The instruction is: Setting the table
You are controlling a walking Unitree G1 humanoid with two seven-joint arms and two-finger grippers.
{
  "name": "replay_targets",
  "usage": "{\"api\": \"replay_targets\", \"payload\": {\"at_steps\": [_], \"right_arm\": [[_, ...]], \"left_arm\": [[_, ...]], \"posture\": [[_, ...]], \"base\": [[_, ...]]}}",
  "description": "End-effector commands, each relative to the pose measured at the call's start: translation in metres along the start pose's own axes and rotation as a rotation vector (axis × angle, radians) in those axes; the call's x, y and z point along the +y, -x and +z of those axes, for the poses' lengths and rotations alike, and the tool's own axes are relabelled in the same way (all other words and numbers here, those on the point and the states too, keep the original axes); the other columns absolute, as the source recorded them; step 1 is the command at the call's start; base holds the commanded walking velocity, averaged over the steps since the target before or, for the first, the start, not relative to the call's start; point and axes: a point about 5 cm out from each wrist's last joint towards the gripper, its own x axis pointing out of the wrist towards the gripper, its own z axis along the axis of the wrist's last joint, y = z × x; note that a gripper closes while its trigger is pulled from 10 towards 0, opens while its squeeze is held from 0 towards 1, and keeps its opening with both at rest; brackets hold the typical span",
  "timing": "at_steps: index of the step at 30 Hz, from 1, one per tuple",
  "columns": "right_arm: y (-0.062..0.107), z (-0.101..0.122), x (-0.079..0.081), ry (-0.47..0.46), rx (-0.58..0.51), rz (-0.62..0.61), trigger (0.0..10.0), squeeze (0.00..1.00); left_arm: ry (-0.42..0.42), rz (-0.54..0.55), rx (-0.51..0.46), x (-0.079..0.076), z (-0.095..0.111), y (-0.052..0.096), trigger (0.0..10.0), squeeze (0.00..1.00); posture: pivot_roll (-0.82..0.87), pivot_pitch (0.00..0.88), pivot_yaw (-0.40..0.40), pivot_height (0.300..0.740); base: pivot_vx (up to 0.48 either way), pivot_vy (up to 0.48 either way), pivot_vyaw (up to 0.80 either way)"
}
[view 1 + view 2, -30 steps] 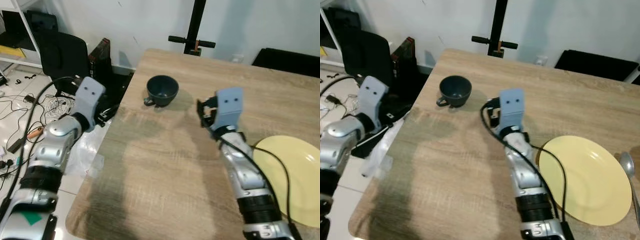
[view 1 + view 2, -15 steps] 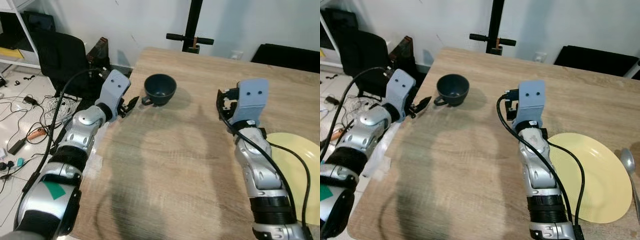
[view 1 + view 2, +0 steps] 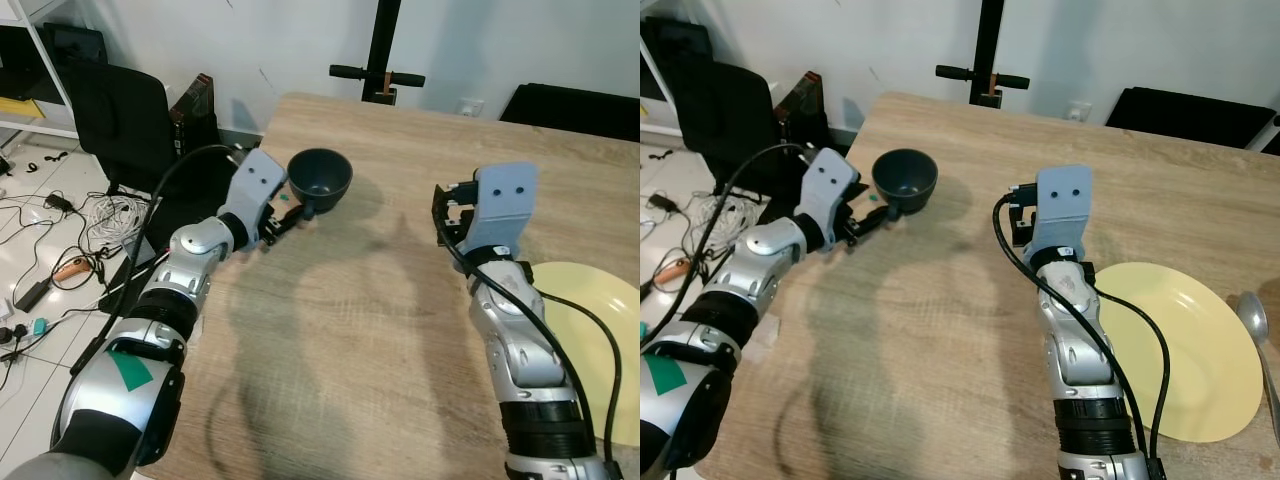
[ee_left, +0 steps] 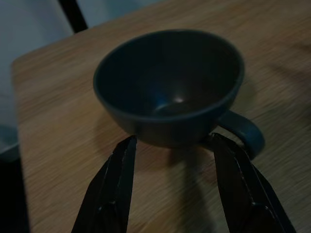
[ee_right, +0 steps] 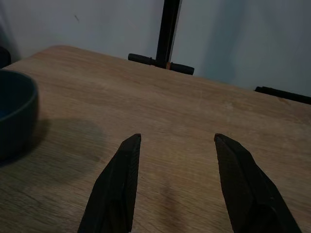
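Flanking cup (image 4: 170, 92) — left hand (image 4: 172, 145) open.

The right gripper (image 5: 177, 141) is hovering just above the wooden table (image 5: 194, 111) with its two black fingers (image 5: 119, 189) spread apart. A dark cup (image 5: 14, 116) is sitting on the table, well apart from the fingers. Beyond the table's far edge, a black stand (image 5: 167, 34) is rising against the wall.

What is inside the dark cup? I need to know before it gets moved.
The cup looks empty: its dark inner wall and bottom show, with a small glint. The left gripper has open fingers at its near side, covering nothing inside.
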Motion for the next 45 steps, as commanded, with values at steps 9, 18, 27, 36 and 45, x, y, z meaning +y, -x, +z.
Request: {"api": "replay_targets", "payload": {"at_steps": [9,18,27,36,45], "right_arm": [[0.000,-0.002,0.011,-0.009,0.010,0.045,10.0,0.00],[0.000,-0.002,0.019,-0.010,0.010,0.080,10.0,0.00],[0.007,0.001,0.037,-0.031,-0.017,0.208,10.0,0.00],[0.005,-0.018,0.082,-0.030,0.046,0.313,10.0,0.00],[-0.009,-0.031,0.093,0.029,0.098,0.273,10.0,0.00]], "left_arm": [[-0.007,-0.174,-0.074,-0.026,0.008,-0.007,10.0,0.00],[0.033,-0.252,-0.100,-0.038,0.006,0.000,10.0,0.00],[-0.172,-0.103,-0.072,0.002,0.002,0.066,10.0,0.00],[-0.287,0.087,-0.016,0.032,0.012,0.126,10.0,0.00],[-0.249,0.119,-0.067,0.024,0.033,0.123,10.0,0.00]], "posture": [[-0.06,0.098,0.071,0.740],[-0.04,0.101,0.071,0.740],[-0.01,0.107,0.074,0.740],[0.04,0.097,0.061,0.740],[0.04,0.090,0.053,0.740]], "base": [[0.000,0.000,0.00],[0.000,0.000,0.00],[0.000,0.000,0.00],[0.000,0.000,0.00],[0.000,0.000,0.00]]}}
